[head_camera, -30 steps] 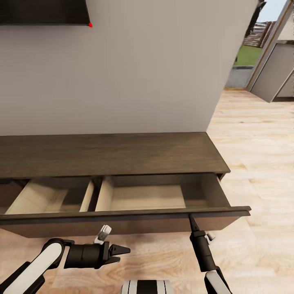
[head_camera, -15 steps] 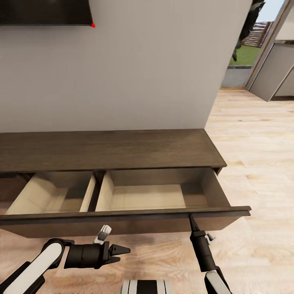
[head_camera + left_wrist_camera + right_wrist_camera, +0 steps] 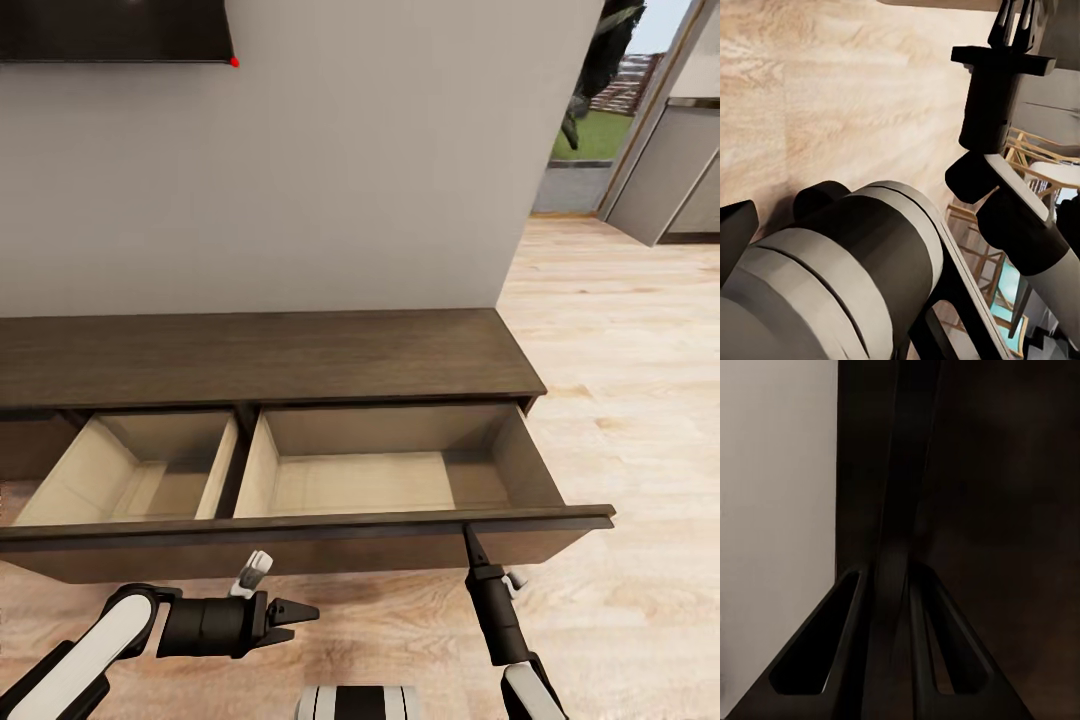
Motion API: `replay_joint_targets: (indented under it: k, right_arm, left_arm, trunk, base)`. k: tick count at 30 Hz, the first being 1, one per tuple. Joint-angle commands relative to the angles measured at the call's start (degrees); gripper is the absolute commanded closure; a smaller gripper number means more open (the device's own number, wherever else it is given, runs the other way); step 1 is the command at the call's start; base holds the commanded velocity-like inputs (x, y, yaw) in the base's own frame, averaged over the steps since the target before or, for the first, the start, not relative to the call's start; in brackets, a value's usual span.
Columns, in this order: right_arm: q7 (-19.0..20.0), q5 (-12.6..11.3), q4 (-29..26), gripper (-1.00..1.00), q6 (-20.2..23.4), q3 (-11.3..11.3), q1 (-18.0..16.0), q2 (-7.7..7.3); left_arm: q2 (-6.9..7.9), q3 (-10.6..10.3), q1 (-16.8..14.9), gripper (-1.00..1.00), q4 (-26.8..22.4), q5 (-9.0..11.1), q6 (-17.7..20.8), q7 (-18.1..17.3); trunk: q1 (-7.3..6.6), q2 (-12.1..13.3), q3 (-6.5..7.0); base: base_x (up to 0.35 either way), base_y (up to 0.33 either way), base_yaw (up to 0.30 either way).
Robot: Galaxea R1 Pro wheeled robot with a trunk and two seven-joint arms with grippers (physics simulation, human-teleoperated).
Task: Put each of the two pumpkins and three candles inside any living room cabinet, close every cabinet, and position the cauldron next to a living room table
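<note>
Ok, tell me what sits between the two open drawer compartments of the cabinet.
In the head view, a dark wooden divider separates the left compartment from the right compartment of the cabinet.

Head view: high, angled down onto open cabinet [image 3: 300, 370] and plank floor [image 3: 620, 400]; left wrist view: close, across floor toward right arm [image 3: 1009, 165]; right wrist view: pressed near dark drawer front [image 3: 1005, 510], shared with head view.
</note>
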Motion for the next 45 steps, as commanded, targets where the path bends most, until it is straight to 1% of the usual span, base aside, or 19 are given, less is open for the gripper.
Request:
replay_joint_targets:
  k: [1,25,26,38,45]
  right_arm:
    - [0.09,0.61,1.03,1.00,-0.14,0.50,0.01,0.05]
    - [0.09,0.64,1.00,1.00,-0.19,0.50,0.01,0.05]
    - [0.09,0.63,1.03,-1.00,-0.18,0.50,0.01,0.05]
    - [0.00,0.60,0.99,-1.00,-0.13,0.50,0.01,0.05]
    - [-0.42,0.60,0.99,-1.00,-0.14,0.50,0.01,0.05]
  left_arm:
    - [0.04,-0.08,-0.07,-1.00,0.03,-0.42,0.04,-0.48]
    - [0.04,-0.15,-0.07,-1.00,0.03,-0.41,0.04,-0.48]
    - [0.04,-0.15,-0.07,-1.00,0.03,-0.42,0.04,-0.48]
    - [0.04,-0.15,-0.07,-1.00,0.03,-0.37,0.04,-0.48]
    - [0.04,-0.15,-0.07,-1.00,0.03,-0.34,0.04,-0.48]
  trunk:
    - [-0.02,-0.01,-0.04]
    - [-0.02,-0.01,-0.04]
    - [-0.02,-0.01,-0.04]
    - [-0.02,-0.01,-0.04]
    - [-0.02,-0.01,-0.04]
  base:
    - [-0.095,0.000,0.000]
    - [-0.008,0.000,0.000]
    - [0.000,0.000,0.000]
    - [-0.004,0.000,0.000]
    - [-0.162,0.000,0.000]
